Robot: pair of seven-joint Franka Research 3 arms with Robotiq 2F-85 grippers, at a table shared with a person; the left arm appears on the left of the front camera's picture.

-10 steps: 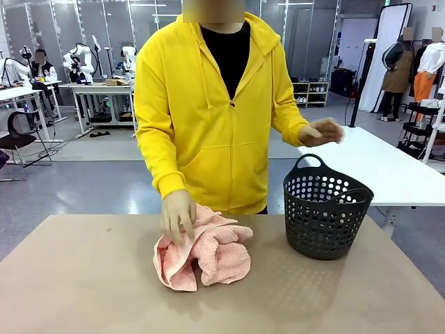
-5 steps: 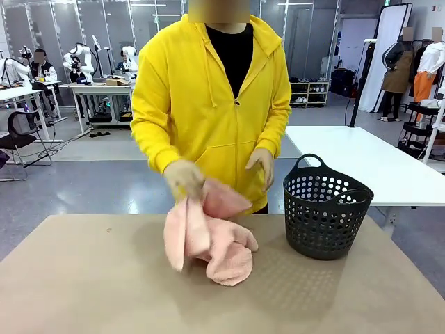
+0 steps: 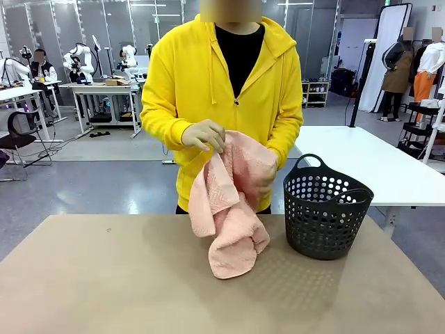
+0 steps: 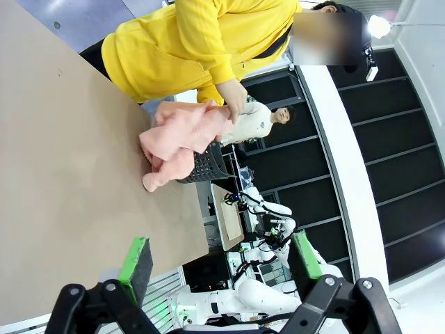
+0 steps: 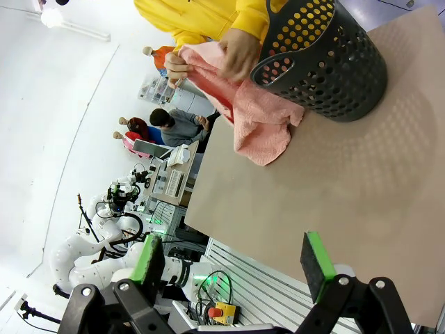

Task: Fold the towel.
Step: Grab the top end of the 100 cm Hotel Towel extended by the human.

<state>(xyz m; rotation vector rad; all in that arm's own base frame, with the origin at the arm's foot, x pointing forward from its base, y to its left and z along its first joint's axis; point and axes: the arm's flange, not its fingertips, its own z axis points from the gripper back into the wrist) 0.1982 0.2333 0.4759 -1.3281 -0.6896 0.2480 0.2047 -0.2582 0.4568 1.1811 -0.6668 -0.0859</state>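
A: Jaws?
B: Left gripper (image 4: 219, 257) wide apart, empty. Right gripper (image 5: 233, 261) same. Both well apart from the cloth.
A: Towel?
B: Towel (image 3: 233, 209) bunched, hanging from the person's hand (image 3: 204, 134) at the table's (image 3: 104, 278) twelve o'clock, low end looks to rest on it. Basket (image 3: 327, 209) at its three o'clock.
A: Handling?
B: Light, limp, grippy terry, I'd judge. Pinch two corners of one edge once it lies flat.

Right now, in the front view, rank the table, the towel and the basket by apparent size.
1. table: largest by far.
2-3. towel and basket: about alike. The towel hangs bunched from the person's hand, so I won't rank these two.
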